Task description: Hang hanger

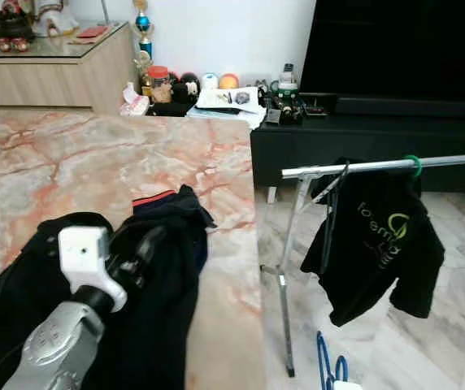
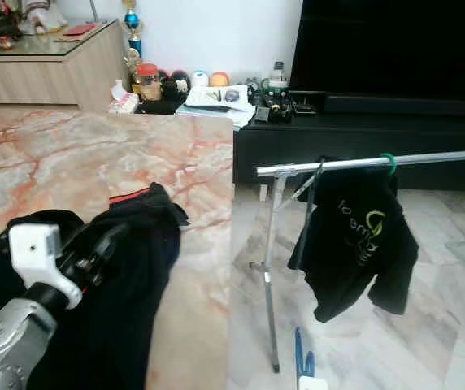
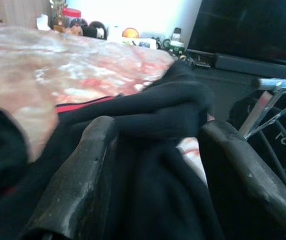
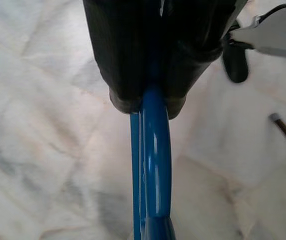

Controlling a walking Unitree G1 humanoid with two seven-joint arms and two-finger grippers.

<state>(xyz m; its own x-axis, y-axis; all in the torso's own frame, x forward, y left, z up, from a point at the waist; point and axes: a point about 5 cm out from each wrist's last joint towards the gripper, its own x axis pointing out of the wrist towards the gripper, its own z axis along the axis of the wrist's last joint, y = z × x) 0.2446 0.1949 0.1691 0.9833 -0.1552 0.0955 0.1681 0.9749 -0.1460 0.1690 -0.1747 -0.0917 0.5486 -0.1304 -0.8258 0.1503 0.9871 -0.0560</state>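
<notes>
A marble table (image 1: pixel 94 171) stands beside a metal drying rack (image 1: pixel 362 167), where a black shirt (image 1: pixel 379 244) already hangs. The left gripper (image 3: pixel 153 150) hovers spread open around dark clothing (image 1: pixel 159 268) well above the table, probably readying it. The right gripper (image 4: pixel 148 97) clamps the blue hanger (image 4: pixel 153 165) at about table height, in front of the rack.

One marble worktop (image 1: pixel 70 171), carrying one heap of dark garments (image 1: pixel 159 268) at its near edge. One metal drying rail (image 1: pixel 379 167) to the right, bearing one black T-shirt (image 1: pixel 379 244) on one green hanger hook (image 1: pixel 414 165). One blue hanger (image 4: pixel 153 165), near right. One black cabinet (image 1: pixel 362 142), far right. One wooden sideboard (image 1: pixel 54 77), far left.
</notes>
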